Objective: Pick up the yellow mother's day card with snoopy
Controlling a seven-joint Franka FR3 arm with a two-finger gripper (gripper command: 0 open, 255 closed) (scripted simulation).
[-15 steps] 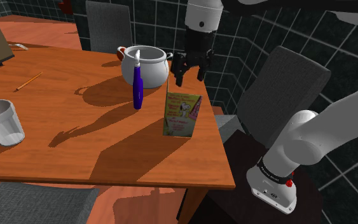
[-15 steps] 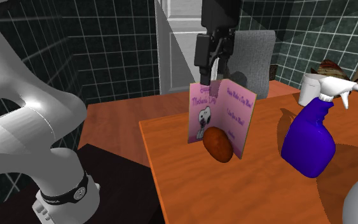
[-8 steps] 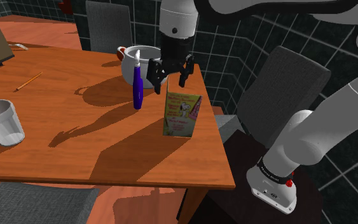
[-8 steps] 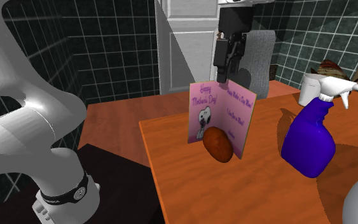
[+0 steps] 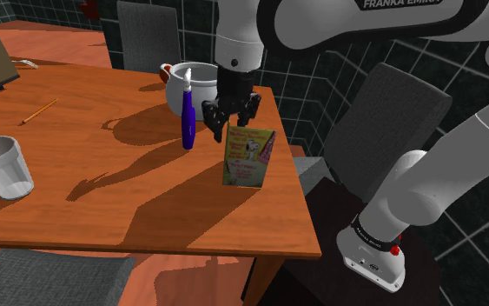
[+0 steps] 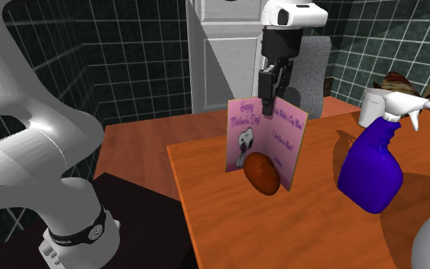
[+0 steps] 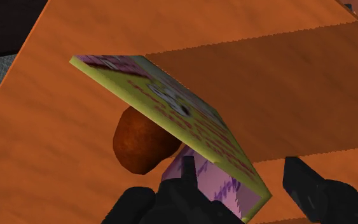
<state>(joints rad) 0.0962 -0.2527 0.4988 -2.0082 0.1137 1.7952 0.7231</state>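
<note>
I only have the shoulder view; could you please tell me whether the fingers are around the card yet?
Observer: Yes. In the wrist view the open gripper has one corner of the yellow card between its fingers, which stand apart.
Operator: Is anything behind the card?
Observer: A brown potato-like lump rests on the table inside the card's open fold.
Operator: And the inside?
Observer: Pink, with purple writing.

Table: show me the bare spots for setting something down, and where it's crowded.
Free: the wide table stretch between cup and card, and the patch between pencil and spray bottle. Crowded: the shoulder view's right end, where pot, spray bottle, card and gripper bunch together.
</note>
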